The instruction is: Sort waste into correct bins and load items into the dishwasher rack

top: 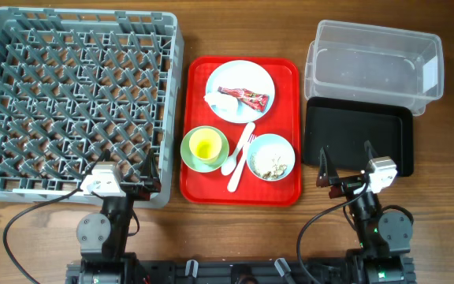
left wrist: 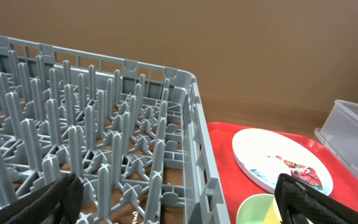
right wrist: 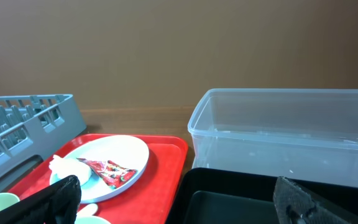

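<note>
Overhead alone shows food scraps (top: 272,163) in pale blue bowl (top: 253,148); left fingers (top: 150,170), right fingers (top: 324,164) both spread.

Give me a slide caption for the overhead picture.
Left gripper and right gripper open before grey rack, loaded red tray, clear tub, black tray.

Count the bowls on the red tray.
2: light green bowl at the red tray's near-left, yellow cup inside it; pale blue bowl at near-right, holding food scraps. None looks hidden.
</note>
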